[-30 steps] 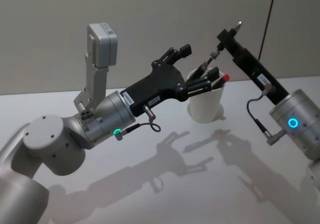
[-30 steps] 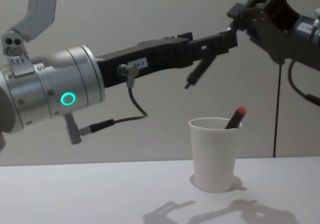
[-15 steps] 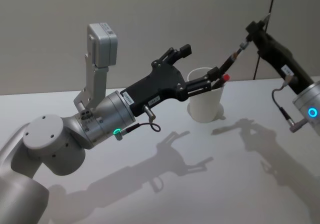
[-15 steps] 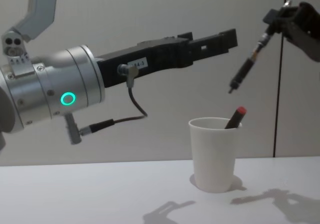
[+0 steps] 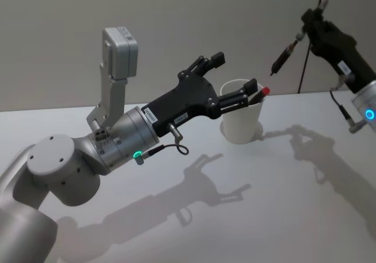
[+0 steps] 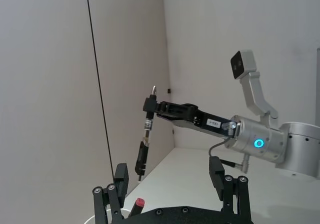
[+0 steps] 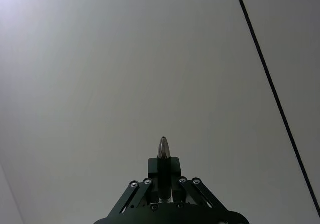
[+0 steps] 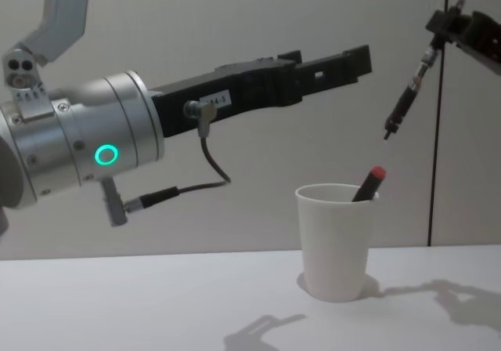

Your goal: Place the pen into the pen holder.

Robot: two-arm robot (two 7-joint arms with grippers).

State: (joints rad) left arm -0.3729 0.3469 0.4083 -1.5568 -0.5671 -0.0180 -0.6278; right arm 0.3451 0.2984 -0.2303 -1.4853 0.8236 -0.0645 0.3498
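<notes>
While the white pen holder (image 8: 336,240) stands upright on the pale bench (image 5: 235,204), the right end effector (image 5: 314,17) hangs high in the air above it and off to its right, well clear of the rim. Its fingers are closed on the upper end of a dark pen (image 8: 408,99), which hangs tilted, its lower tip angled toward the cup side but not over the opening in the chest view. From the right wrist view, the pen's pointed metal end (image 7: 163,148) sticks up between the closed black fingers (image 7: 137,189). A second pen with a red cap (image 8: 369,183) already leans inside the holder, its cap showing just above the rim on the right side. The left end effector (image 8: 344,63) reaches forward level above the holder, its fingers spread apart and holding nothing; in the head view it sits just in front of the cup's mouth. From the left wrist view, its two black fingers (image 6: 119,181) stand wide apart, with the red cap between them below and the right arm holding the dark pen farther off.
</notes>
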